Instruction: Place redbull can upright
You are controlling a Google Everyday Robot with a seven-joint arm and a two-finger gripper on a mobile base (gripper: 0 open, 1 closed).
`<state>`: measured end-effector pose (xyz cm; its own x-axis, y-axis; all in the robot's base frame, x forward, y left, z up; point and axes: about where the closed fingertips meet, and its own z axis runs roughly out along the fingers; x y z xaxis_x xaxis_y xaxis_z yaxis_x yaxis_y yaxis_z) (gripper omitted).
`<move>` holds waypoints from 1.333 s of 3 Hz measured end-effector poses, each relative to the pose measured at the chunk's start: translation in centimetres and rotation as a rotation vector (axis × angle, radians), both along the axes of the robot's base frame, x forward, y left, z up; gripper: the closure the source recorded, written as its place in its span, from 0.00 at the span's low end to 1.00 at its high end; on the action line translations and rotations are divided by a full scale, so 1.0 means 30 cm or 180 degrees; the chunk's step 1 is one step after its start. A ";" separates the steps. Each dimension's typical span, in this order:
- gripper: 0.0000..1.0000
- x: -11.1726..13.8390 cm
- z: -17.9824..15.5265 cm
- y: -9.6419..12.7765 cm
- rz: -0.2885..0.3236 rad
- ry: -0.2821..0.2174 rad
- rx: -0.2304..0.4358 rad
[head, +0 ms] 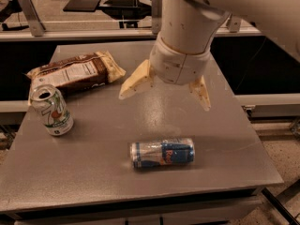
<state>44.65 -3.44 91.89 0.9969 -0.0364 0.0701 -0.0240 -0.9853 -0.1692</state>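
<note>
The redbull can (pixel 162 153) lies on its side on the grey table (pixel 93 172), near the front edge, silver top pointing left. My gripper (pixel 165 95) hangs above the table's middle, behind and above the can, not touching it. Its two cream fingers (pixel 135 81) are spread wide apart and hold nothing.
A white-and-green can (pixel 51 109) stands upright at the table's left side. A brown snack bag (pixel 75 72) lies behind it at the back left. A metal rail and another table run behind. The table's right edge drops to the floor.
</note>
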 end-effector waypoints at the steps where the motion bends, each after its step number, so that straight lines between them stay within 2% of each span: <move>1: 0.00 0.001 0.001 0.001 -0.0018 -0.0004 0.0005; 2: 0.00 -0.040 0.015 0.031 0.0375 -0.0111 -0.0124; 3: 0.00 -0.085 0.007 0.052 0.0930 -0.0175 -0.0297; 4: 0.00 -0.118 -0.053 0.069 0.1769 -0.0161 -0.0493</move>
<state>41.12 -1.36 90.29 0.8586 0.5062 0.0809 0.5085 -0.8610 -0.0095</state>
